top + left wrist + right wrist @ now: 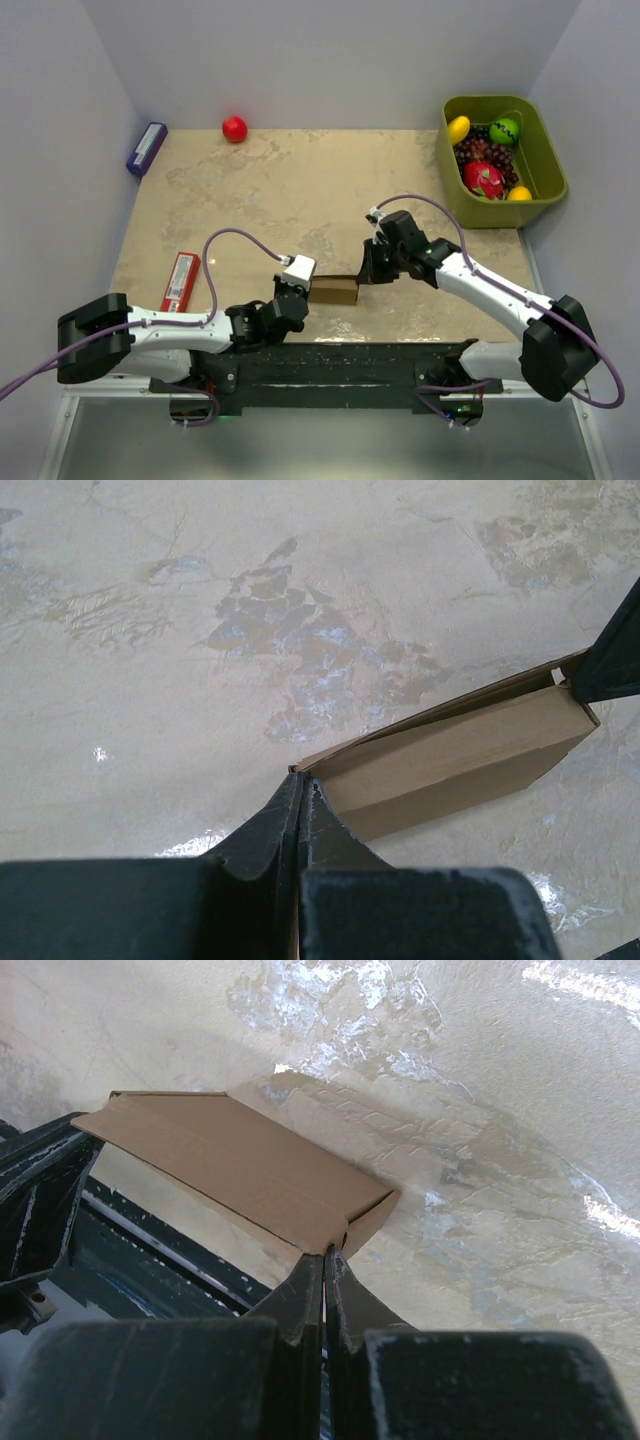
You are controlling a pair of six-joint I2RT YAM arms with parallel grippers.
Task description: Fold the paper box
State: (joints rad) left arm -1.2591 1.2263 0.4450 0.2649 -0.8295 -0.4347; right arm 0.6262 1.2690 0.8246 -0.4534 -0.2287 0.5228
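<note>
**Box (334,291) pinched at both ends by left gripper (307,291) and right gripper (362,278)**

The box sits near the front edge of the table (300,190), about midway across it, spanning the gap between the two grippers. It is a plain brown box, already folded up into a long shape, with its long side running left to right in the top view.

The left gripper reaches in from the left. In the left wrist view its fingers (285,815) are clenched almost together on the box's near corner, where a thin edge of cardboard enters the slit between them. The box runs away up and to the right, with a narrow opening showing along its upper edge. The dark tip of the right gripper touches its far end.

The right gripper comes in from the right. In its wrist view the fingers (305,1290) are likewise squeezed together on the box's end corner. The broad top panel slopes away toward the left gripper, and a shadow lies on the table beside it. Whether the box rests on the table or hangs just above it cannot be told.

A red packet (181,280) lies flat on the left side of the table, well apart from the box. A purple box (146,148) leans at the far left wall, with a red ball (234,129) near it. A green bin (545,150) of fruit (484,179) stands at the far right corner.
</note>
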